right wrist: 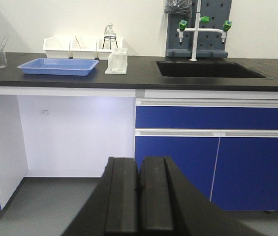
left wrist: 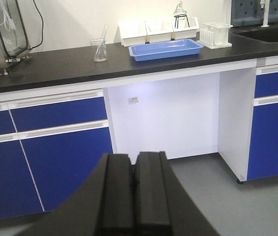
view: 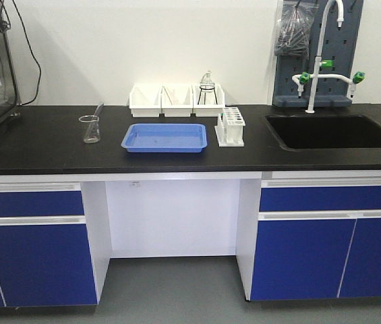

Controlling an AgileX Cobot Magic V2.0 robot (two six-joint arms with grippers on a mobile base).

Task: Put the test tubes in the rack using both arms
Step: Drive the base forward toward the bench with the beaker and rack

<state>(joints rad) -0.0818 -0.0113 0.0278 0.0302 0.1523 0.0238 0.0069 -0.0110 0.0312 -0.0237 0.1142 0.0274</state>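
Observation:
The white rack (view: 230,126) stands on the black counter, just right of a blue tray (view: 164,137). It also shows in the left wrist view (left wrist: 216,34) and the right wrist view (right wrist: 117,60). The test tubes are too small and clear to make out; the tray looks empty. My left gripper (left wrist: 134,156) is shut and empty, low in front of the cabinets and far from the counter. My right gripper (right wrist: 139,160) is also shut and empty, low and well back from the counter. Neither arm shows in the front view.
Three white bins (view: 177,100) and a flask on a black tripod (view: 207,88) stand behind the tray. A glass beaker (view: 90,128) stands to its left. A sink (view: 332,131) with a white faucet (view: 318,57) lies to the right. Blue cabinets (view: 32,250) flank an open knee space.

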